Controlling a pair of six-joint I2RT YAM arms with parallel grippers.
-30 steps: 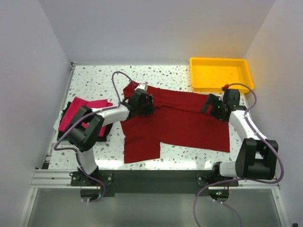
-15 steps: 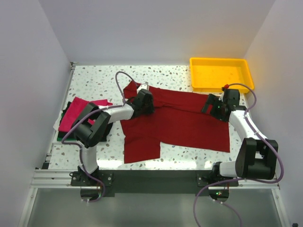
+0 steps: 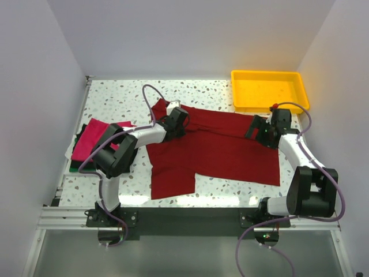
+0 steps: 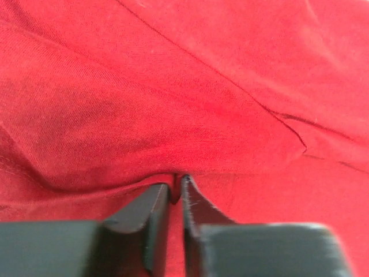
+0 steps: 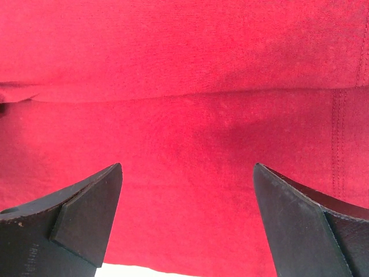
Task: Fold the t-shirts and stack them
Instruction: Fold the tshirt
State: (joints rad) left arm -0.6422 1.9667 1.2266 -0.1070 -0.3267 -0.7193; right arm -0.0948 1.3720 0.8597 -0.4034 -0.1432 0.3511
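crimson t-shirt (image 3: 219,150) flat, long axis L-R, hem right | L gripper (image 4: 176,183) pinching it | R gripper (image 5: 187,173) jaws wide apart

Dark crimson t-shirt (image 3: 222,147), magenta t-shirt (image 3: 91,136), yellow tray (image 3: 268,92), white dark-speckled table (image 3: 115,98)

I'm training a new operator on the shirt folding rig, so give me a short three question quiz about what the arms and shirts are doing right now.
1. True or false: the crimson t-shirt lies inside the yellow tray.
2. Which end effector pinches a fold of the crimson t-shirt? A: left. B: right. C: neither.
3. Fill in: the right end effector has its jaws ___ above the cloth.
Key: 1. False: it lies on the table, outside the yellow tray. 2. A, the left end effector. 3. Open.
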